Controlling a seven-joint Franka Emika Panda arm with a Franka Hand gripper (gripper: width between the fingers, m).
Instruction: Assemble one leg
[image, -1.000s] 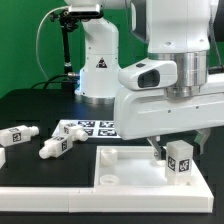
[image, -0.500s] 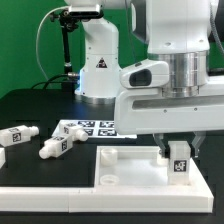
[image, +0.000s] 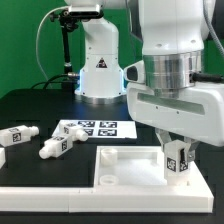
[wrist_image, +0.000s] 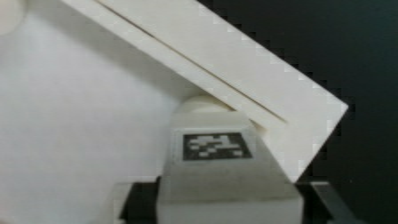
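My gripper (image: 176, 150) is shut on a white leg (image: 177, 160) with a black-and-white tag and holds it upright at the near right corner of the large white square panel (image: 120, 168). In the wrist view the leg (wrist_image: 217, 150) stands between my dark fingers (wrist_image: 143, 203), its end against the panel's raised rim (wrist_image: 214, 60) at the corner. Four more legs lie on the black table at the exterior view's left: two (image: 55, 146) beside the marker board, one (image: 17, 133) farther left, one (image: 2, 157) at the edge.
The marker board (image: 90, 130) lies behind the panel. A white robot base (image: 98, 60) and a black stand with cables (image: 66, 40) stand at the back. A small round hole (image: 106, 179) shows in the panel's front part.
The wrist has turned; the leg stays held at the panel's near right corner, a little lower and more upright.
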